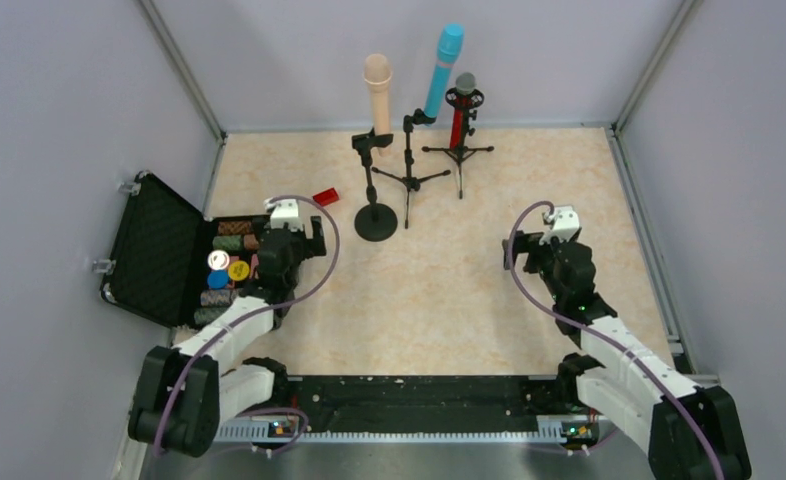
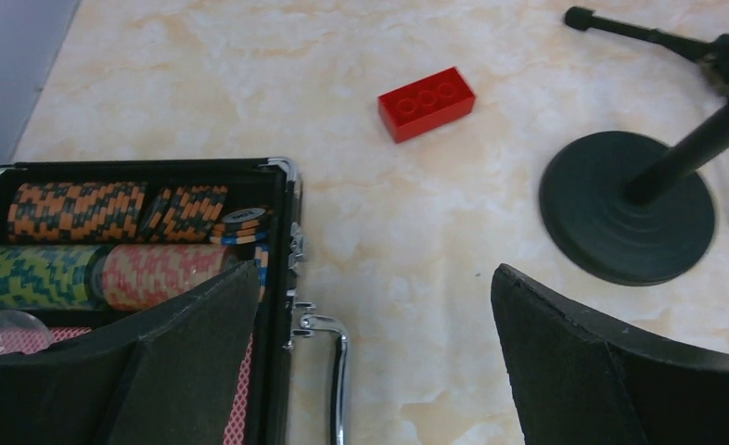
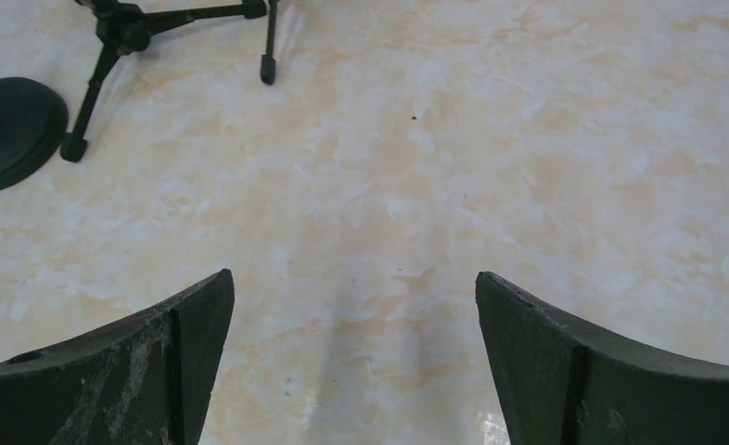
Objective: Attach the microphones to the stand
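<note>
All three are mounted; nothing appears left to attach.
The peach-pink stick microphone (image 1: 377, 88) stands clipped atop the black round-based stand (image 1: 376, 221); the cyan-blue microphone (image 1: 444, 70) leans in a tripod (image 1: 410, 180) just right of it, the glittery red, grey-headed microphone (image 1: 461, 118) farther right. Left gripper (image 2: 370, 278) and right gripper (image 3: 353, 278), nearer than that stand, gape empty.

Cyan microphone (image 1: 443, 72) — red block (image 1: 326, 196)
</note>
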